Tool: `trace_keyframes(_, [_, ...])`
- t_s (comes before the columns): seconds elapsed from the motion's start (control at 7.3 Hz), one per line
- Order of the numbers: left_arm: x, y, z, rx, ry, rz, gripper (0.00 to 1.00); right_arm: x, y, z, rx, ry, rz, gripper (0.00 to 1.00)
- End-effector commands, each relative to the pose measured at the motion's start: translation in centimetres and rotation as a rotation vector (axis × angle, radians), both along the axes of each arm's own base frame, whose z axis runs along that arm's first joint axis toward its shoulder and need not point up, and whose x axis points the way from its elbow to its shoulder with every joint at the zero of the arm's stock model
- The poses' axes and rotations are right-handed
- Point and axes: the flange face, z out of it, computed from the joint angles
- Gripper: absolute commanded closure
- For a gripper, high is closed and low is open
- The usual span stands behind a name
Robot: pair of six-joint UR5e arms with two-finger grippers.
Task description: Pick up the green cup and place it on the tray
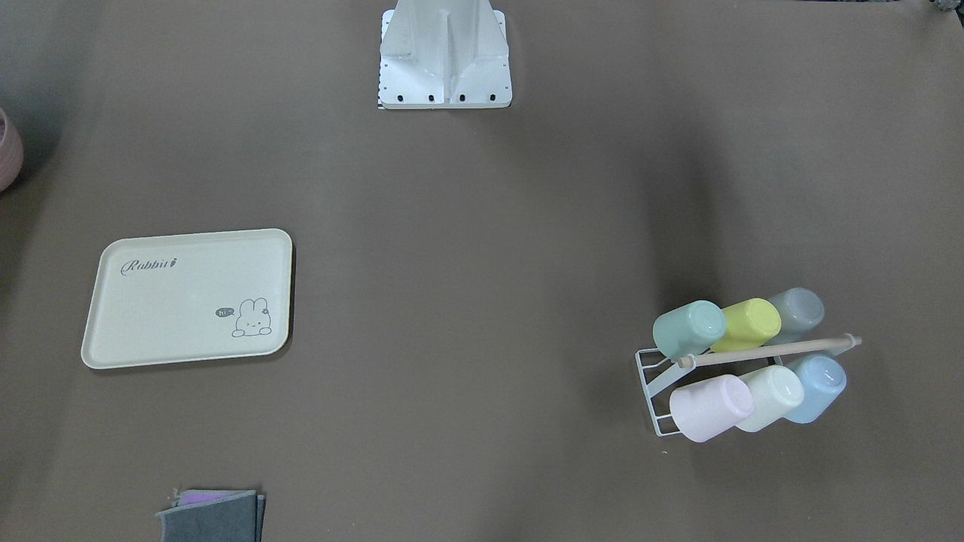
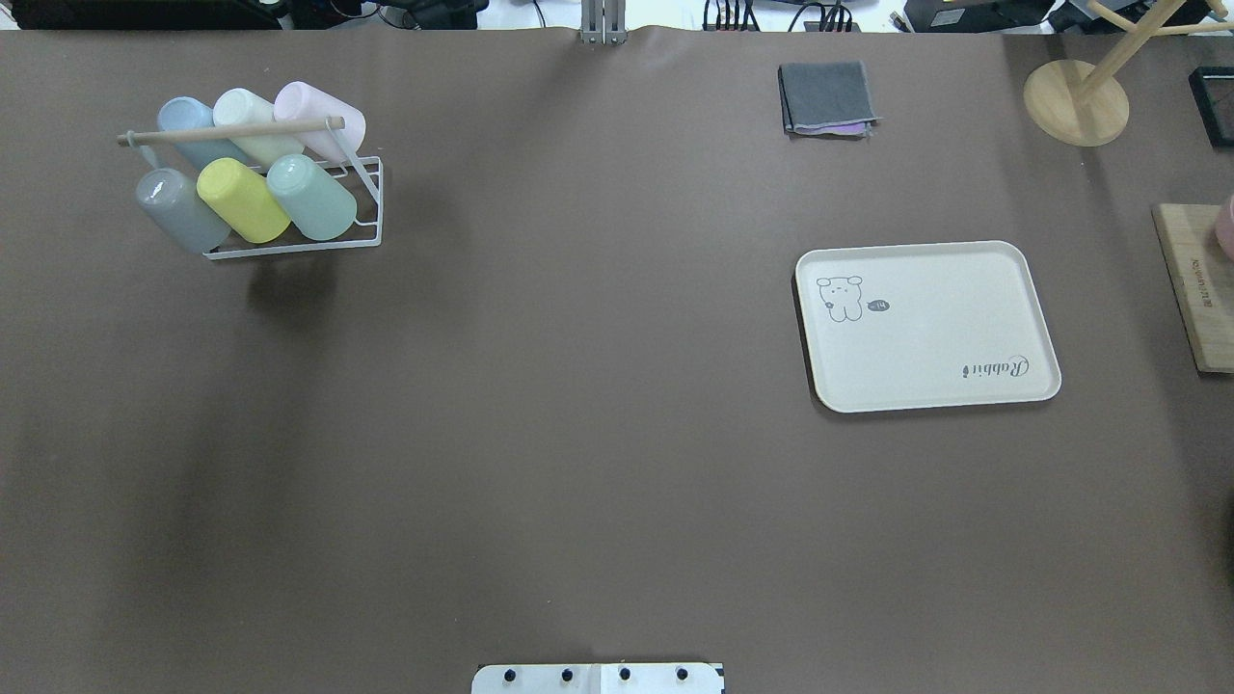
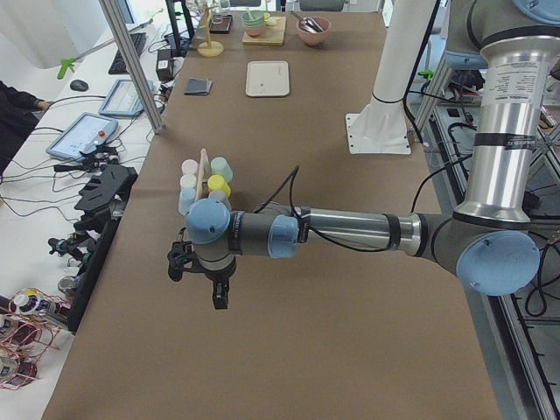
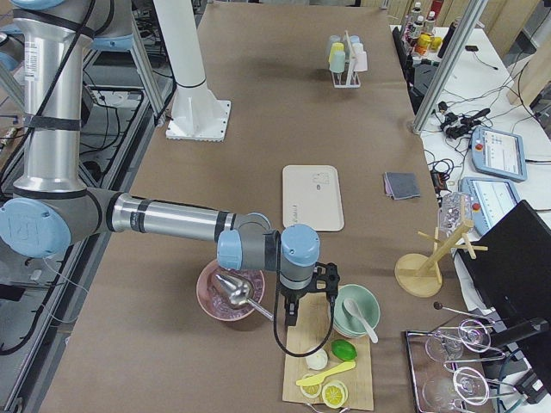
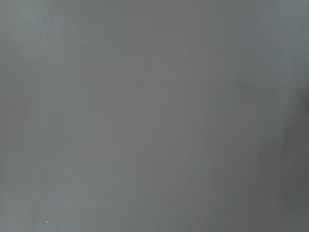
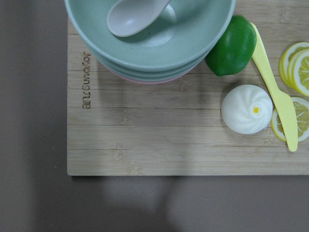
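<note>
The green cup point(image 1: 689, 329) is a teal tumbler lying tilted in a white wire rack point(image 1: 654, 376), at the rack's end beside a yellow-green cup point(image 1: 748, 325). It also shows in the overhead view point(image 2: 310, 197). The cream tray point(image 1: 173, 309) with "Rabbit" lettering lies flat and bare on the other side of the table point(image 2: 945, 328). My left gripper point(image 3: 219, 304) hangs above bare table, nearer the camera than the rack; I cannot tell if it is open or shut. My right gripper point(image 4: 288, 320) hangs over a wooden board; I cannot tell its state either.
The rack holds several other cups, among them pink point(image 1: 712, 406), pale cream point(image 1: 772, 397) and blue point(image 1: 819, 388). A folded grey cloth point(image 2: 826, 98) lies at the far edge. The wooden board point(image 6: 159, 140) carries stacked bowls point(image 6: 154, 34), a bun and lemon slices. A pink bowl point(image 4: 228, 292) sits beside it.
</note>
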Motion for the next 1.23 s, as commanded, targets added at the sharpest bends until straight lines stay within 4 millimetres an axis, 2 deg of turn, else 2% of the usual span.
trace_keyframes(0.0, [-1.0,-0.2,-0.8,0.013,-0.002,-0.019,0.01,-0.4,-0.1,-1.2,0.021,-0.039,0.007,0.0])
trace_keyframes(0.27, [-1.0,-0.1,-2.9,0.051,0.007,-0.02,0.01,-0.5,-0.1,-1.4,0.016,-0.062,0.01,0.0])
trace_keyframes(0.41, [-1.0,0.3,-3.0,0.053,0.007,-0.02,0.01,-0.7,-0.3,-1.8,0.024,-0.084,0.01,0.0])
trace_keyframes(0.55, [-1.0,0.3,-4.0,0.064,0.005,-0.02,0.01,-0.7,-0.4,-2.2,0.045,-0.083,0.008,0.0])
trace_keyframes(0.82, [-1.1,0.2,-5.6,0.08,-0.007,-0.021,0.01,-0.7,-0.1,-1.7,0.054,-0.087,0.002,0.0])
trace_keyframes(0.96, [-1.1,0.8,-7.0,0.105,-0.008,-0.023,0.01,-1.7,-0.6,-2.3,0.089,-0.096,-0.015,0.0])
trace_keyframes(1.1, [-0.7,1.2,-9.1,0.133,-0.009,-0.02,0.01,-3.9,-0.9,-2.6,0.087,-0.12,-0.06,0.0])
